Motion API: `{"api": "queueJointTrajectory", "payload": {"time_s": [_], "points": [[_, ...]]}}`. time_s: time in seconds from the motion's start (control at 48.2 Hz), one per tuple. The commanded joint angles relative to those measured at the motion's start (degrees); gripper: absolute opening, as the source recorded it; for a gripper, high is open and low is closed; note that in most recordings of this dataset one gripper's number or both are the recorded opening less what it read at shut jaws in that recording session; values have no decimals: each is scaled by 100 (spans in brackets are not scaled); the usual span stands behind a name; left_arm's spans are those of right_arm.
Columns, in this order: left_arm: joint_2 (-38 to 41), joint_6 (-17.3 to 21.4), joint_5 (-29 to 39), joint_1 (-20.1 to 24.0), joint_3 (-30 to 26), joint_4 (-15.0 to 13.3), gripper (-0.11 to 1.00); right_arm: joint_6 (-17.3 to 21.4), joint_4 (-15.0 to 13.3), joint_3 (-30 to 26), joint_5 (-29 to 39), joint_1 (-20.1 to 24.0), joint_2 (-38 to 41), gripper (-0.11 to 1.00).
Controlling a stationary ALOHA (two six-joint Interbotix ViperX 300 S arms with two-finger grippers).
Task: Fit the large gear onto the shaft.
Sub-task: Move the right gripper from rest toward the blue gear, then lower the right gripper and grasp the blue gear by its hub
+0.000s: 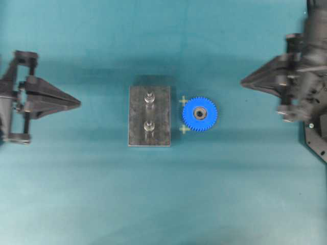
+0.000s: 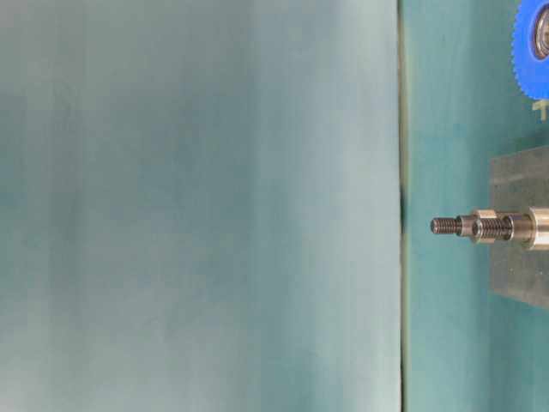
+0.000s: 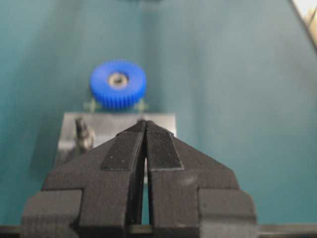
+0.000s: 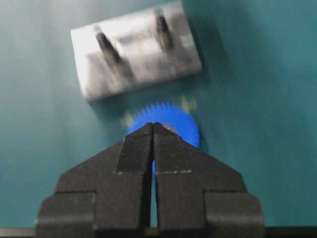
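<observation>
The large gear (image 1: 200, 114), bright blue with a dark hub, lies flat on the teal table just right of the grey plate (image 1: 138, 120). Two silvery pegs stand on that plate; either could be the shaft (image 1: 149, 126). The other peg (image 1: 149, 97) stands behind it. My left gripper (image 1: 79, 102) hangs shut and empty far to the left of the plate. Shut and empty too, my right gripper (image 1: 242, 80) hangs to the right of the gear. The gear (image 4: 168, 121) lies partly behind its fingertips in the right wrist view. The left wrist view has the gear (image 3: 118, 83) beyond the plate (image 3: 114, 124).
Two small pale cross marks (image 1: 183, 100) (image 1: 184, 129) sit on the cloth beside the gear. The table-level view has the two pegs (image 2: 476, 227) in line, one behind the other, and an edge of the gear (image 2: 533, 47).
</observation>
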Motion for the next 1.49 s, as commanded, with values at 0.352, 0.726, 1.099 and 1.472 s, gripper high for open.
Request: {"api": "queueJointTrajectory", "payload": {"time_s": [0.352,0.726,1.099,1.472], "points": [[729,9,158,-26,-202,26,0,-70,-158,-861,422,-53,2452,1],[888,9,193,-70,-237,18,0,-483,-158,-1556,668,-88,3902,82],[896,0,202,-88,-185,26,0,-545,-158,-1723,809,-132,4447,91],[896,-9,202,-97,-185,26,0,-527,-158,-1767,773,-158,4702,91]]}}
